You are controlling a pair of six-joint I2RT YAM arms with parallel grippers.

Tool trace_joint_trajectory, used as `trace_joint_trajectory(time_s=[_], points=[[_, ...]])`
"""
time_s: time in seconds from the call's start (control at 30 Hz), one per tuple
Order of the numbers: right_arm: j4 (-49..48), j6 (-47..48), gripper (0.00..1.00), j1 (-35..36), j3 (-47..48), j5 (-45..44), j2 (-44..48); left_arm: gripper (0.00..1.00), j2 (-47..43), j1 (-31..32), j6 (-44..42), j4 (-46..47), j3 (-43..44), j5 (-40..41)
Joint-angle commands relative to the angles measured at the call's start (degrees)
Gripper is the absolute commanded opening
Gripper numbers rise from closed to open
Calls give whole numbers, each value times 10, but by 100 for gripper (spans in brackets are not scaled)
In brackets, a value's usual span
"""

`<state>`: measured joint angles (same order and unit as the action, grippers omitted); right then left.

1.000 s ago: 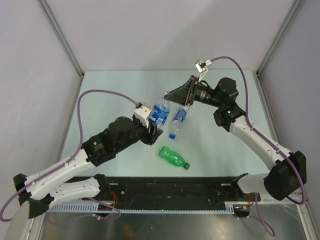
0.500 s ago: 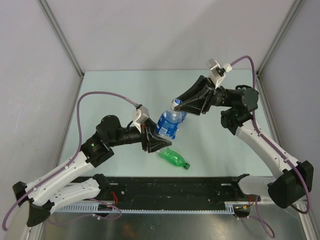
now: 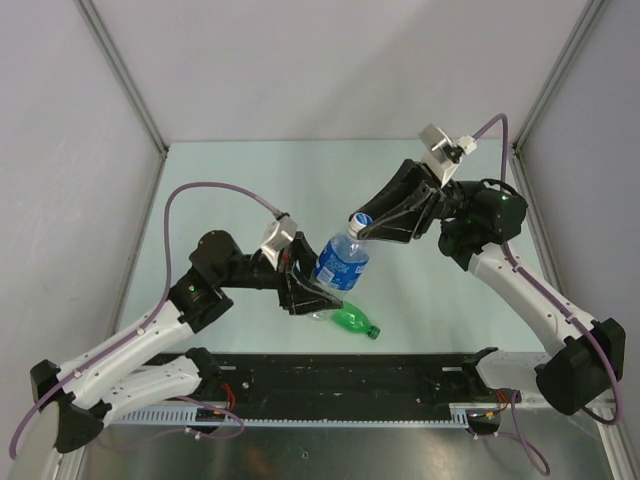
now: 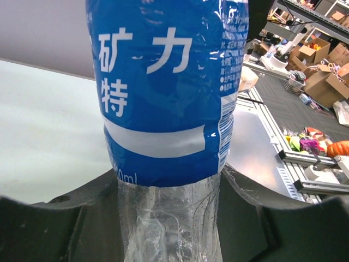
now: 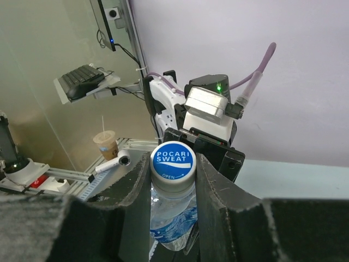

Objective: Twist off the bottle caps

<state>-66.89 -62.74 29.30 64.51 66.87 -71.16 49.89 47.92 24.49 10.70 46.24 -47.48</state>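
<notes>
A clear bottle with a blue label is held off the table, tilted, by my left gripper. In the left wrist view the gripper is shut round the bottle's clear lower part. My right gripper is at the bottle's top. In the right wrist view it is shut on the blue-topped cap, with one finger on each side. The green bottle lies on the table with its green cap on. The second clear bottle and the white cap are hidden.
The pale green table is walled by grey panels at the back and sides. A black rail runs along the near edge between the arm bases. The green bottle lies just below the raised bottle.
My left gripper has lifted the blue-label bottle higher and turned it further. My right gripper has swung over and shut on its cap. The green bottle has not moved.
</notes>
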Motion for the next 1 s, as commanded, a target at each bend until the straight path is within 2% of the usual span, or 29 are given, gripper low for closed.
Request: trace_joint_trajectory(time_s=[0.0, 0.07, 0.13, 0.27, 0.5, 0.7, 0.97], points=[[29, 13, 35, -4, -3, -5, -13, 0, -4, -8, 0, 75, -5, -17], [38, 19, 58, -6, -2, -6, -12, 0, -4, -18, 0, 64, -9, 1], [52, 27, 75, -9, -2, -8, -9, 0, -6, -27, -6, 51, -12, 21], [83, 47, 96, -17, -2, -19, -3, 0, -3, -34, -41, -4, 0, 68], [181, 112, 99, -36, -3, -62, 23, 0, 10, -36, -86, -76, 20, 118], [273, 134, 99, -59, -3, -145, 55, 0, 9, -37, -107, -108, 17, 162], [430, 192, 99, -61, -3, -268, 72, 0, 29, -35, -131, -196, 45, 297]])
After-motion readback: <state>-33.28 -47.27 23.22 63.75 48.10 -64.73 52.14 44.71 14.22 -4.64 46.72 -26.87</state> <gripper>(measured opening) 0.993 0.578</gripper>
